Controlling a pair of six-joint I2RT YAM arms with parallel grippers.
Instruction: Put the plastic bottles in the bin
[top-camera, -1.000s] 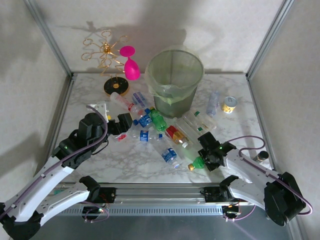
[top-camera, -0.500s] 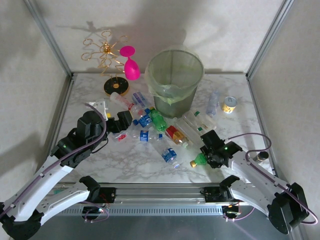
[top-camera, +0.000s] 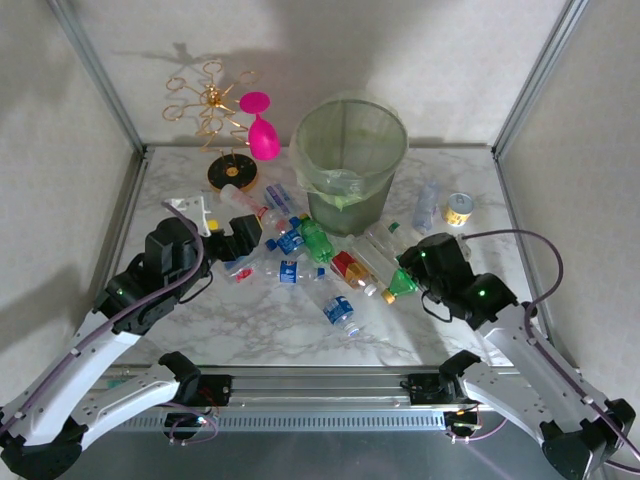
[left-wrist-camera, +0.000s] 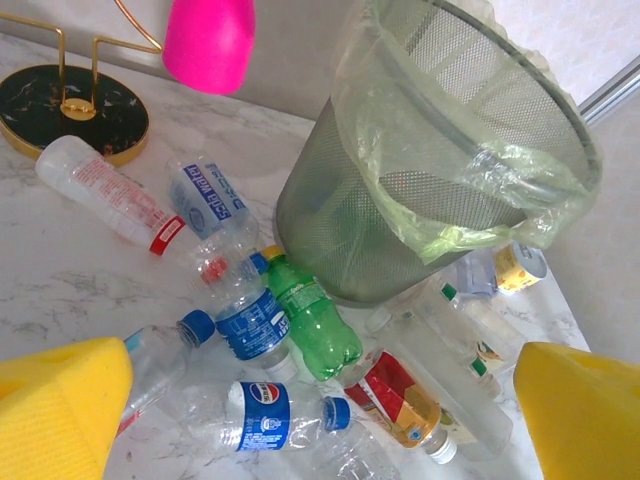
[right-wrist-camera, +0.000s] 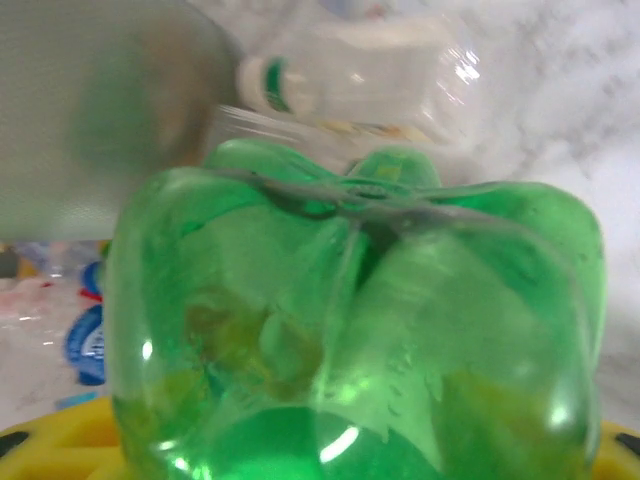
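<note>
Plastic bottles (left-wrist-camera: 315, 330) lie scattered beside the bin (left-wrist-camera: 335, 215).

Right gripper (top-camera: 412, 272), clamped on the green bottle (top-camera: 402, 285), has risen well above the table (top-camera: 260, 330). The bottle's orange cap (top-camera: 388, 296) has moved with it. Left gripper (top-camera: 238, 240), pads spread, has risen slightly.

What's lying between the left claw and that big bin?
In the left wrist view, a green bottle and blue-labelled bottles lie between left gripper and bin.
</note>
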